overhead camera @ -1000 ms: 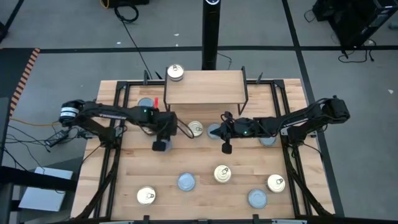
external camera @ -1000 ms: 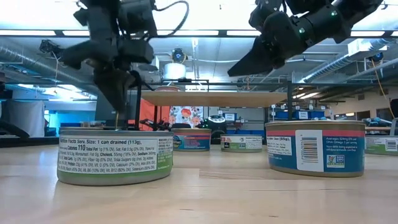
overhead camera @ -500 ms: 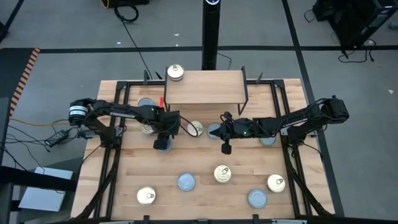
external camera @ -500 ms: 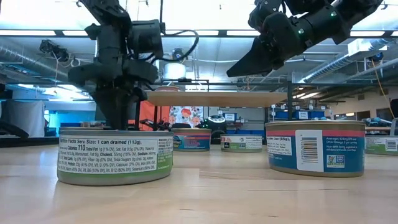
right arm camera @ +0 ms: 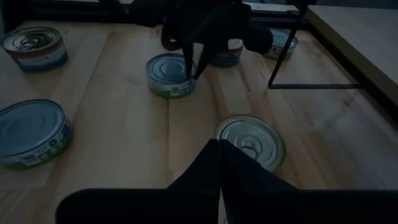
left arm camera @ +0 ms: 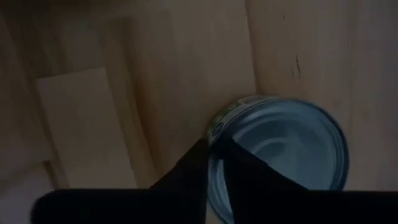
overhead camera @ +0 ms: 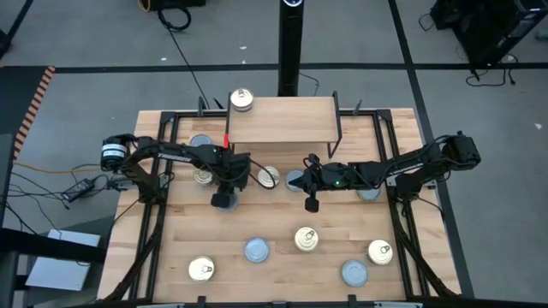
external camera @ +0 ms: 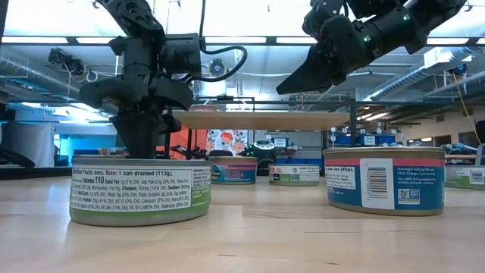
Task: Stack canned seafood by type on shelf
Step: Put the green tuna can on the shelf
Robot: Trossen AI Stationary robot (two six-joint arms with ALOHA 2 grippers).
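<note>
Reaching left gripper (overhead camera: 225, 199) over blue-grey tin (left arm camera: 283, 152)

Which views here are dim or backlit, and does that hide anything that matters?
Left wrist view: dim, though the blue-grey tin by the left end effector reads. Right wrist view: dark; its own fingers show as a silhouette. Low view: ceiling lights backlight both arms. High view: evenly lit.

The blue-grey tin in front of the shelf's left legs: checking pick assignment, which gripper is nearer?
Left. The left gripper sits directly over that blue-grey tin; the right gripper hovers off to its right.
</note>
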